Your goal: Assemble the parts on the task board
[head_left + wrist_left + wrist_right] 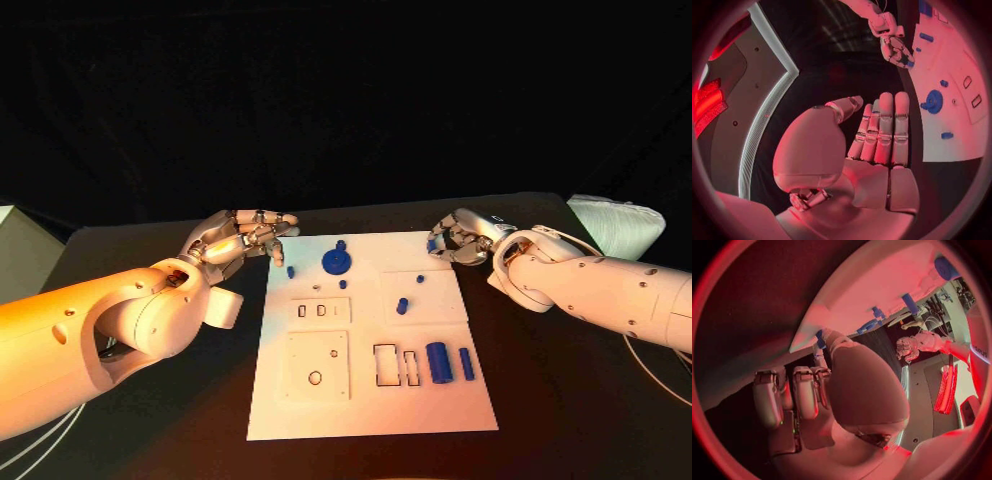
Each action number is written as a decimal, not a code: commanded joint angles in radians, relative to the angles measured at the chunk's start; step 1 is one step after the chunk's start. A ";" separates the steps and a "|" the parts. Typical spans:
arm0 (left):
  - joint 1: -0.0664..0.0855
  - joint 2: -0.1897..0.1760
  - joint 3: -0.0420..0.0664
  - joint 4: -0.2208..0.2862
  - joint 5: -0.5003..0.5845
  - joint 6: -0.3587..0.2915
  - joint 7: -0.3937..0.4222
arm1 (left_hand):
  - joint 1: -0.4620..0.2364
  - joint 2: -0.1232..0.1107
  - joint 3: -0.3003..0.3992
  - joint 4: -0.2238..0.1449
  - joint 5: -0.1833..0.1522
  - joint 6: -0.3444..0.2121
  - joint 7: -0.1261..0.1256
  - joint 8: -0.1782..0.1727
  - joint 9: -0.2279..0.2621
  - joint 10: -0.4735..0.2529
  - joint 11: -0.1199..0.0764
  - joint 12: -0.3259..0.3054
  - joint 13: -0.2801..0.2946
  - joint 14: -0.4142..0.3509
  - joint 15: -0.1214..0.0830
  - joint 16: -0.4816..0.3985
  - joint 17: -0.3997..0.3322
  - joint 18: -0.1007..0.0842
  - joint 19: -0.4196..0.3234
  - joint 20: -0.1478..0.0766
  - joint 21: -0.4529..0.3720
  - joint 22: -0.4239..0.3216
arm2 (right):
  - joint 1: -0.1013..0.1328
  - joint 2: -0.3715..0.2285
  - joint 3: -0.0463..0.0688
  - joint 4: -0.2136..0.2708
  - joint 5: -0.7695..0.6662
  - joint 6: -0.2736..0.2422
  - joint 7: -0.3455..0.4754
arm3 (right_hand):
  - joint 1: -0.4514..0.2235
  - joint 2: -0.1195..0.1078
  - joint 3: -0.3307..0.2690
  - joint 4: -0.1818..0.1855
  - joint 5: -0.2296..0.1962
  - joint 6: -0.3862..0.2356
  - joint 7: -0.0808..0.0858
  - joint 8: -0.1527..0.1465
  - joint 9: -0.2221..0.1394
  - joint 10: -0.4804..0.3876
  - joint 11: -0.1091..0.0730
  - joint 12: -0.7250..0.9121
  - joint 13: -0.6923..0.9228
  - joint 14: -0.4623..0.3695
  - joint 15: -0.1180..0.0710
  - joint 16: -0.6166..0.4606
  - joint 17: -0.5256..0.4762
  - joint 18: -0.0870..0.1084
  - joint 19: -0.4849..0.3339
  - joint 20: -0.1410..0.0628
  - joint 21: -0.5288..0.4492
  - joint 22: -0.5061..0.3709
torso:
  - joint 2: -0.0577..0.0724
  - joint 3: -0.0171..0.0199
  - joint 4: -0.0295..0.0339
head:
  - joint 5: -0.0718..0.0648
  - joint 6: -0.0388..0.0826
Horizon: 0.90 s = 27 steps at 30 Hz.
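The white task board (433,410) lies in the middle of the black table. On it are a round blue disc with a peg (338,261), several small blue pieces such as one at mid-board (402,305), and two blue cylinders (440,362) near its right edge. My left hand (245,236) hovers at the board's far left corner; the left wrist view shows its fingers (882,130) straight, side by side, holding nothing. My right hand (464,238) is at the far right corner, fingers curled, pinching a small blue part (436,244) at its fingertips (820,337).
A pale folded object (617,224) sits at the table's back right, and a light box (18,250) at the left edge. The board has rectangular slots (392,365) and a square plate with holes (317,365) near its front.
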 commanded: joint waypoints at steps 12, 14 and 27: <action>0.000 0.000 0.001 0.001 -0.002 0.019 0.001 | 0.007 0.003 0.006 0.002 -0.005 -0.005 0.001 0.003 0.001 -0.006 -0.002 -0.005 -0.001 -0.005 -0.002 0.003 -0.001 0.015 -0.007 0.000 0.004 0.001 | -0.001 0.004 0.000 0.003 -0.002 0.004 0.001 | -0.011 0.005 0.016 0.005 -0.010 0.010 -0.002 0.009 0.001 0.091 -0.009 0.008 0.249 0.099 -0.009 0.006 0.233 -0.003 0.098 -0.009 0.004 0.253 | 0.000 -0.0003 0.0004 | 0.000 -0.003; 0.000 0.000 0.001 0.001 -0.003 0.019 0.001 | 0.007 0.003 0.006 0.002 -0.005 -0.005 0.001 0.003 0.001 -0.006 -0.002 -0.005 -0.001 -0.005 -0.002 0.003 -0.001 0.015 -0.007 0.000 0.004 0.001 | -0.001 0.004 0.000 0.004 -0.001 0.002 0.000 | -0.012 0.008 0.025 0.004 -0.009 0.017 -0.006 0.014 0.002 0.092 -0.012 0.009 0.250 0.099 -0.011 0.006 0.232 -0.003 0.098 -0.011 0.004 0.254 | 0.000 -0.0005 0.0006 | 0.000 -0.003; 0.000 -0.001 0.001 0.001 -0.003 0.020 -0.002 | 0.007 0.003 0.008 0.001 -0.005 -0.006 0.001 0.004 0.002 -0.007 -0.001 -0.005 -0.001 -0.006 -0.002 0.004 -0.002 0.015 -0.009 0.000 0.007 0.003 | -0.001 -0.003 0.000 0.038 0.030 -0.041 -0.011 | -0.022 0.029 0.088 -0.021 -0.005 0.080 -0.047 0.086 0.034 0.101 -0.048 0.020 0.260 0.099 -0.041 0.006 0.233 -0.007 0.105 -0.037 0.016 0.263 | -0.001 0.0007 -0.0006 | 0.001 -0.003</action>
